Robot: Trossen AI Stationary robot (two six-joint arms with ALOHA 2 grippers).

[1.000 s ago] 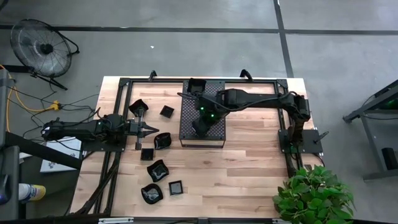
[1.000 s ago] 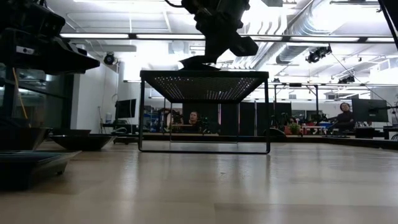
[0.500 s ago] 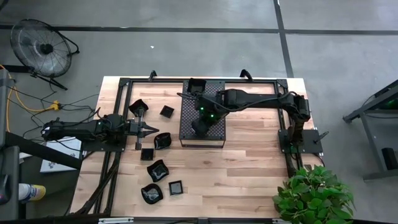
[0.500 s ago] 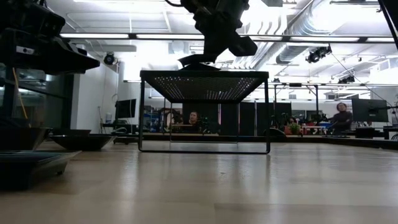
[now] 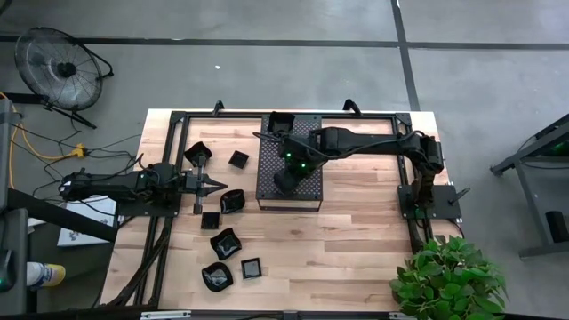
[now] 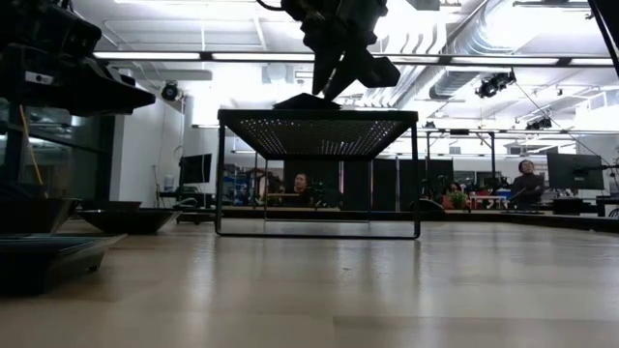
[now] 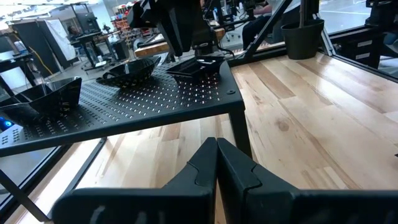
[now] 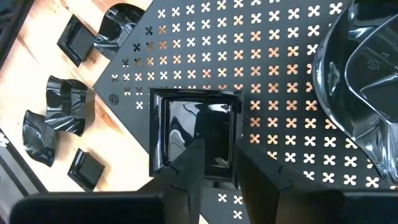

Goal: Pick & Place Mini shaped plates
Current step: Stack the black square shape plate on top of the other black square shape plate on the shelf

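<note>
**Right gripper parted over a square plate on the tray**

The right gripper (image 8: 214,165) hangs directly above a square mini plate (image 8: 194,134) that lies flat on the perforated black tray (image 5: 307,191). Its fingers (image 8: 189,168) stand a little apart, one over the plate's glossy floor, the other beyond the plate's rim. In the low view the fingers (image 6: 334,68) point down just above the plate (image 6: 308,101), and whether they touch it cannot be told. A rounded plate (image 8: 364,87) sits on the tray just beside this gripper, and another dish (image 5: 282,124) rests at the tray's far end.

The left gripper (image 7: 216,163) waits well above the table, its fingers pressed together and holding nothing, pointing toward the tray's leg. Just beside its tip lies a wavy-edged plate (image 5: 233,202); more mini shaped plates (image 5: 225,243) are scattered near it on the wooden table (image 5: 356,258), some square, some crumpled-looking. A potted plant (image 5: 449,276) stands at the table's corner, well apart from both grippers.
</note>
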